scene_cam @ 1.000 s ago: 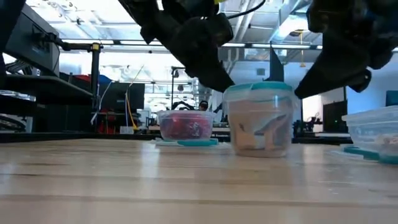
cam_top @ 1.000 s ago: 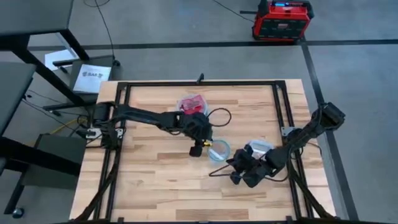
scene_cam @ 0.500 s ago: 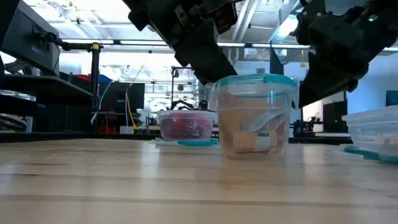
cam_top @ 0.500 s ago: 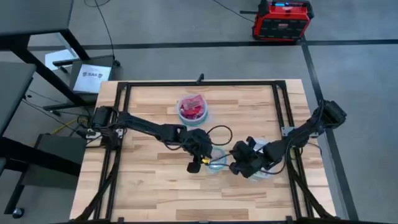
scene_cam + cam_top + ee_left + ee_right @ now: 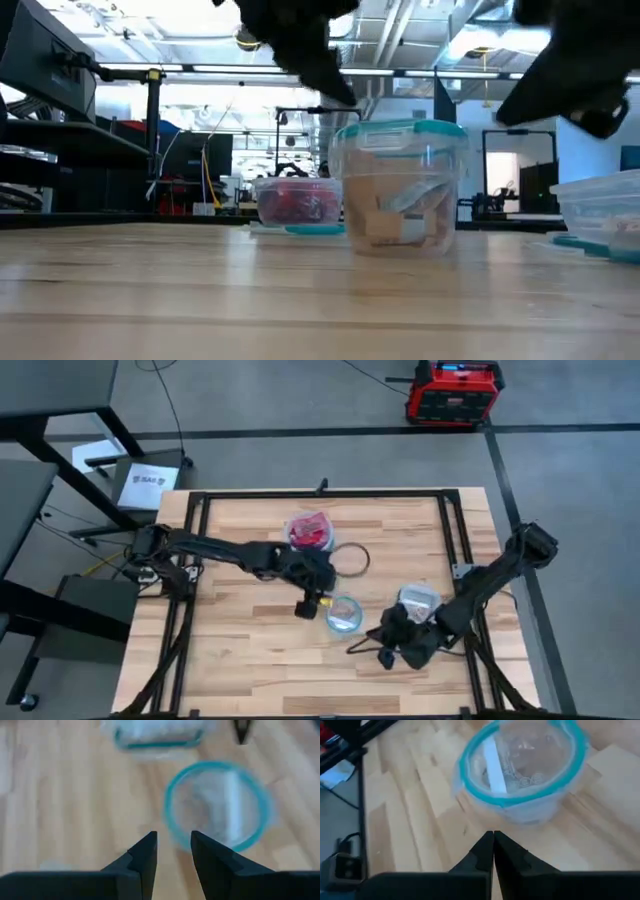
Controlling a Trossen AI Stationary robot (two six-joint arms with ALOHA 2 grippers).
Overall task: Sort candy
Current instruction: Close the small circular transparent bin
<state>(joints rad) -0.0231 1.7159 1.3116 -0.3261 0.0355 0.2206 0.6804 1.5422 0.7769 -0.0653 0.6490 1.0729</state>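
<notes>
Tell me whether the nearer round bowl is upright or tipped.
Upright: the bowl stands flat on the table, teal rim level on top.

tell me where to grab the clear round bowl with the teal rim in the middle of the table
Grip the clear round bowl with the teal rim by its rim wall, coming straight down from above. It stands upright and lidded, and looks too wide to span. The left end effector, slightly open, is already beside it.

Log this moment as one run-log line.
left gripper: slightly open, empty, near round bowl | right gripper: shut, empty | red candy: in far bowl
</notes>
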